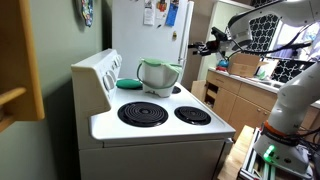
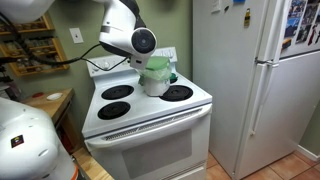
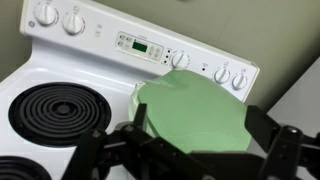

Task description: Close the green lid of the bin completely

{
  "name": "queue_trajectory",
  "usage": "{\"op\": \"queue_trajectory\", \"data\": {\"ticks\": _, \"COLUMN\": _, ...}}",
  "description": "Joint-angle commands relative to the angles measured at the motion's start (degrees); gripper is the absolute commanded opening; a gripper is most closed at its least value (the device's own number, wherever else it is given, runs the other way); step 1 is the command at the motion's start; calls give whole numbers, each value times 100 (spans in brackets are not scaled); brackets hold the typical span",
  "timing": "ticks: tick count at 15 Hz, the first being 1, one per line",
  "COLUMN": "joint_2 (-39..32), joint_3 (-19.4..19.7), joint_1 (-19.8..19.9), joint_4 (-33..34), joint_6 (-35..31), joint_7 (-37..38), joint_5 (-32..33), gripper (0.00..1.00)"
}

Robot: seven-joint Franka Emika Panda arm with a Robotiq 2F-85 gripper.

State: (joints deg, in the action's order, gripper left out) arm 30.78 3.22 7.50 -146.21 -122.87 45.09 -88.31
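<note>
The bin [image 1: 158, 78] is a small pale bucket on the back of the white stove, also seen in the other exterior view [image 2: 156, 80]. Its green lid [image 3: 195, 110] fills the middle of the wrist view, tilted with its broad face toward the camera. My gripper [image 3: 200, 122] is open, one dark finger [image 3: 138, 120] on each side of the lid in that view, with nothing between them. In an exterior view the gripper [image 1: 200, 46] hangs in the air beside the bin and above it, clearly apart from it.
Coil burners [image 1: 143, 112] cover the stovetop, two of them showing in the wrist view [image 3: 55, 108]. The control panel [image 3: 140, 45] with knobs rises behind the bin. A flat teal disc [image 1: 130, 83] lies next to the bin. A white fridge [image 2: 265, 80] stands beside the stove.
</note>
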Motion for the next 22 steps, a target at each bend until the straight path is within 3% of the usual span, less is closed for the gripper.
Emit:
{"op": "queue_trajectory", "data": {"ticks": 1, "joint_2": 357, "joint_3": 103, "joint_1": 285, "joint_4": -110, "joint_6": 460, "joint_7": -330, "joint_5": 1078, "gripper": 100}}
{"op": "queue_trajectory", "data": {"ticks": 7, "joint_2": 530, "joint_3": 225, "joint_1": 624, "joint_4": 136, "joint_6": 911, "joint_7": -1375, "joint_5": 2378, "gripper": 100}}
{"op": "queue_trajectory", "data": {"ticks": 13, "joint_2": 551, "joint_3": 437, "joint_1": 651, "joint_4": 373, "joint_6": 1141, "joint_7": -2734, "joint_5": 2774, "gripper": 100}}
{"op": "queue_trajectory", "data": {"ticks": 22, "joint_2": 479, "joint_3": 314, "joint_1": 678, "joint_4": 396, "joint_6": 1009, "joint_7": -2512, "joint_5": 2683, "gripper": 100}}
